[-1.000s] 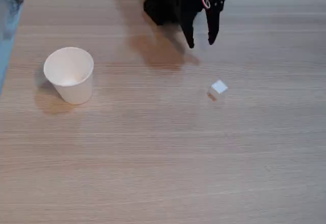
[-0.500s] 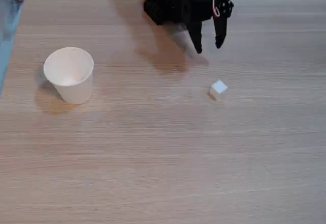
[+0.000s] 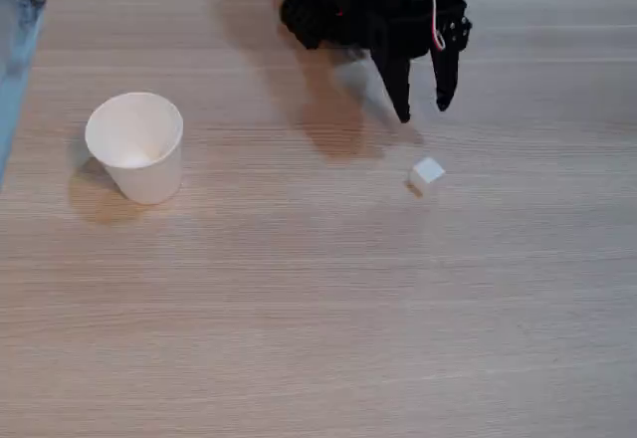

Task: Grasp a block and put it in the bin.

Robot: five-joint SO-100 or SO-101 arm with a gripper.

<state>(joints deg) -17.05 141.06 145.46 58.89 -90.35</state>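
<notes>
- My gripper [image 3: 423,114] hangs from the top of the fixed view with its two black fingers [image 3: 400,90] pointing down toward the table, parted with a clear gap between the tips, roughly as wide as the block looks.
- I see nothing between the fingers and nothing touching them; the tips hover above the wood, apart from everything.
- The block [image 3: 426,175] sits on the table just below the fingertips in this view, near them but with bare wood in between.
- It is a tiny white cube with plain faces, turned so that one corner faces the camera, and it throws a small shadow to its left.
- The bin [image 3: 136,146] stands upright at the left of the view, well apart from both the block and the gripper.
- It is a white paper cup, round at the rim and tapering to a narrower base, and I can see inside it: only the pale inner wall.
- The table [image 3: 318,309] is light wood with fine grain running left to right.
- A thin red and white cable [image 3: 435,20] loops down the black arm body beside the right-hand finger.
- The arm casts a soft brownish shadow on the wood to the left of the fingers.
</notes>
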